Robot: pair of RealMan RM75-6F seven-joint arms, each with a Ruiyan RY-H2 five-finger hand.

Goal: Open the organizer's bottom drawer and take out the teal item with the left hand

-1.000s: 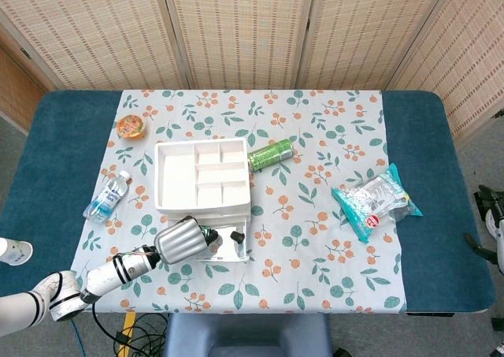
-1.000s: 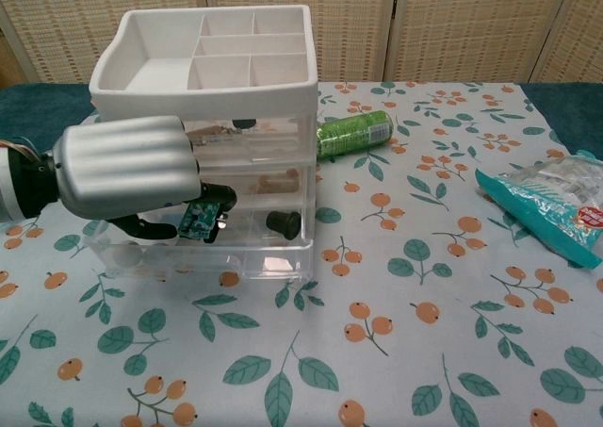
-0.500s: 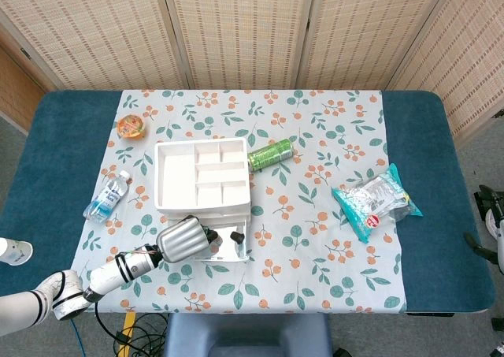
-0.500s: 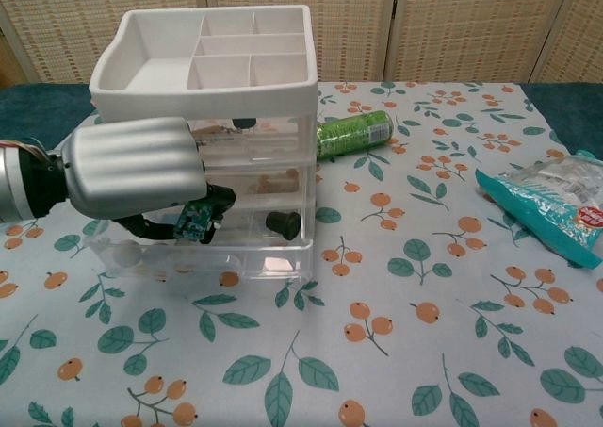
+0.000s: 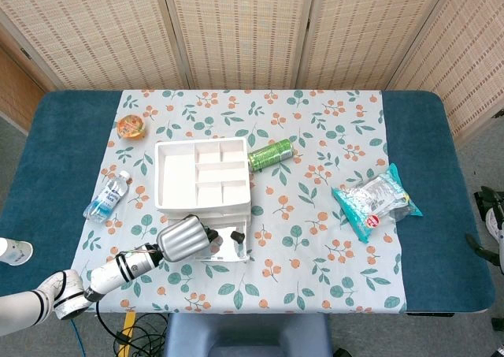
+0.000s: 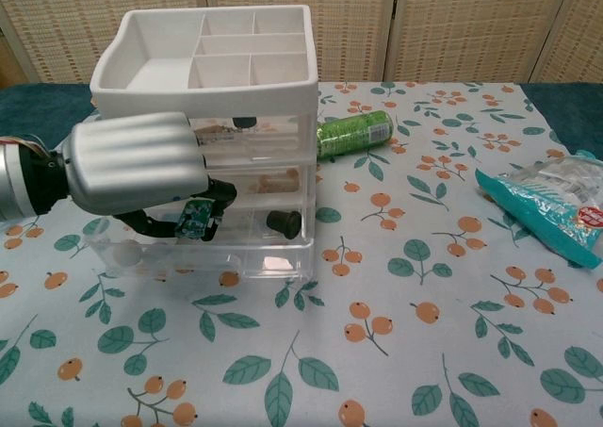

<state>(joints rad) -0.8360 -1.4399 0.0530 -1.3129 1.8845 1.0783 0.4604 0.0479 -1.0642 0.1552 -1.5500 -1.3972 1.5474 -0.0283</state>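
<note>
Teal item tilted, hand-held

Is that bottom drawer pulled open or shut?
Open: the bottom drawer juts forward of the organizer, and the left hand reaches into it.

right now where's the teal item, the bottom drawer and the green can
teal item (image 6: pixel 193 219), chest view, its face below the fingers
bottom drawer (image 6: pixel 264 257), chest view, clear front wall
green can (image 5: pixel 272 154), head view, middle of its side
</note>
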